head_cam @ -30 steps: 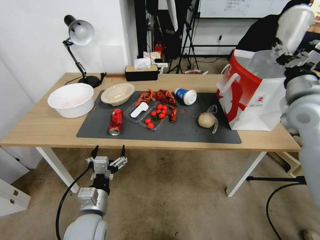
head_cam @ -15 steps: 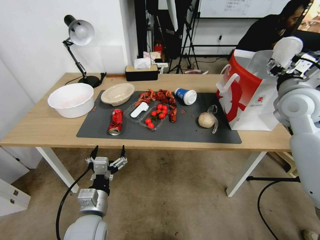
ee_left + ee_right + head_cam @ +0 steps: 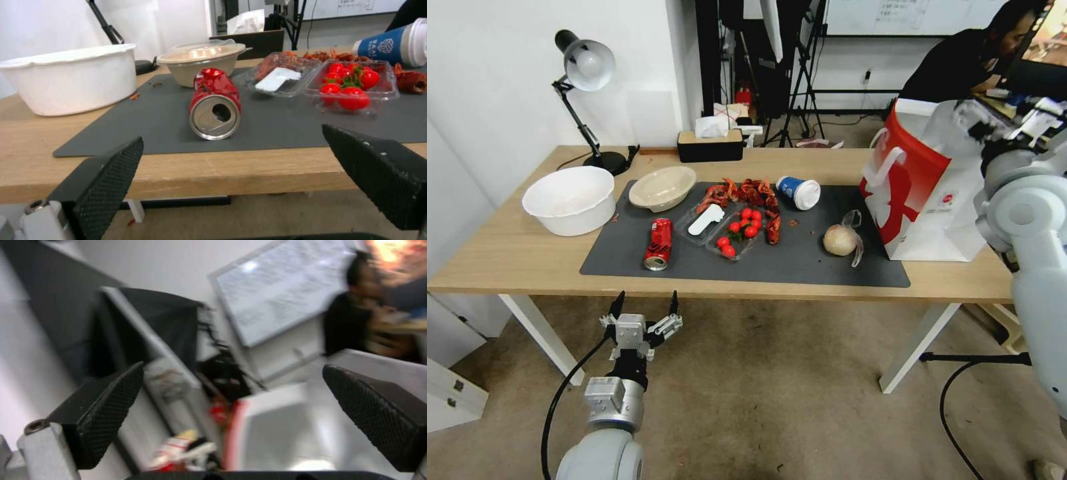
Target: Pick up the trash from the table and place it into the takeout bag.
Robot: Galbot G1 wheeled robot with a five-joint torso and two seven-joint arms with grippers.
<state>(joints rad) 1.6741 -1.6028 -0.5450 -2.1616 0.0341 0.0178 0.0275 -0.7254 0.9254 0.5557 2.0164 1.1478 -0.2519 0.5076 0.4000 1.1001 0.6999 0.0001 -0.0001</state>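
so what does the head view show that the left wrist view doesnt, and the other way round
Head view alone: the takeout bag, the wrapped ball, the lamp and the raised right arm by the bag. Left wrist view alone: the clear lid on the beige bowl. Both: the white tub, the tomatoes, the blue cup and the open left gripper.

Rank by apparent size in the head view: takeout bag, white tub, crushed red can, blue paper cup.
1. takeout bag
2. white tub
3 and 4. crushed red can and blue paper cup look alike; unranked.
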